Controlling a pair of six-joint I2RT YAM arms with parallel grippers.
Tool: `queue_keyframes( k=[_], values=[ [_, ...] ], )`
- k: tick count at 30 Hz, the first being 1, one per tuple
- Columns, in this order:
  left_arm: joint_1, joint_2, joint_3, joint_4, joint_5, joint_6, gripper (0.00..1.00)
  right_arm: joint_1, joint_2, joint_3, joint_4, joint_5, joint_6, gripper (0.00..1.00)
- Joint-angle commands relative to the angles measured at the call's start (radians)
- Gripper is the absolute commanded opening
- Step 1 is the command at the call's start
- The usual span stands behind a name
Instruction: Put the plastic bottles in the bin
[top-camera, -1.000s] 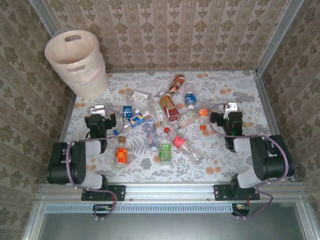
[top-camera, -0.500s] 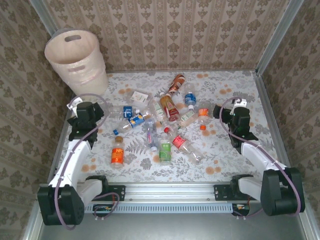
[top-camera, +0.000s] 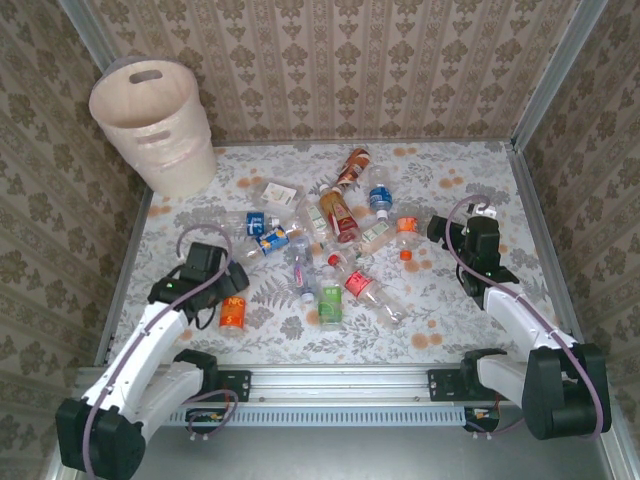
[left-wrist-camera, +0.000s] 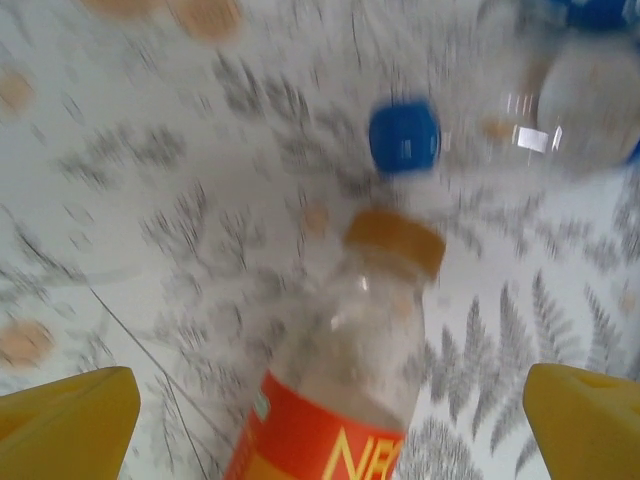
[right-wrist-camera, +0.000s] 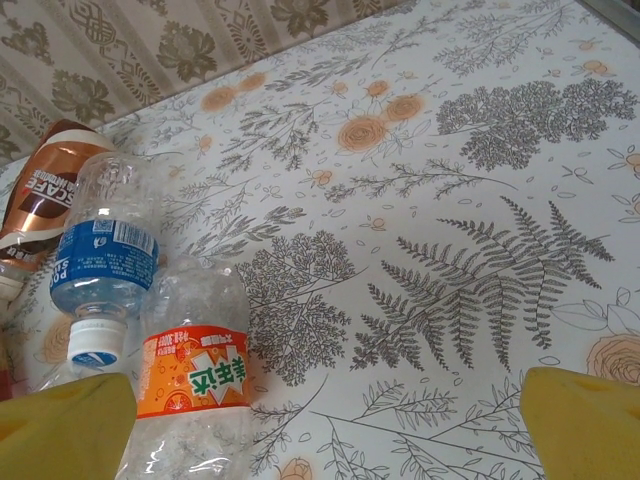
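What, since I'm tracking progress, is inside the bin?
Inside the bin, a pale inner wall with a handle cut-out shows, nothing else. Its near wall covers the bottom; anything there is hidden.

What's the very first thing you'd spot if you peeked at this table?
A messy heap of plastic bottles lies scattered across the middle of the flowery table. Next comes the big pale bin standing at the far left corner. Near the front left, the left gripper hangs open over an orange-labelled bottle.
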Motion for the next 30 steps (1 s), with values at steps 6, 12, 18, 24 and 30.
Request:
queue_keyframes(
  k=[6,12,18,24,30],
  values=[
    [-0.194,0.153,-0.019,-0.032,0.035,-0.046,1.00,0.000,-0.022,0.046,-0.040,0.013,0.028,1.00],
    [-0.210,0.275,-0.029,0.054,0.015,-0.017,0.95,0.000,-0.051,0.045,-0.067,0.028,0.025,1.00],
    [-0.218,0.338,-0.053,0.101,0.013,-0.002,0.74,0.002,-0.061,0.070,-0.109,0.007,0.012,1.00],
    [-0.218,0.307,-0.076,0.099,-0.015,-0.004,0.63,0.012,-0.043,0.099,-0.130,-0.091,0.013,1.00],
    [-0.218,0.156,-0.052,0.008,-0.094,-0.038,0.57,0.064,-0.011,0.142,-0.135,-0.131,-0.015,1.00]
  ],
)
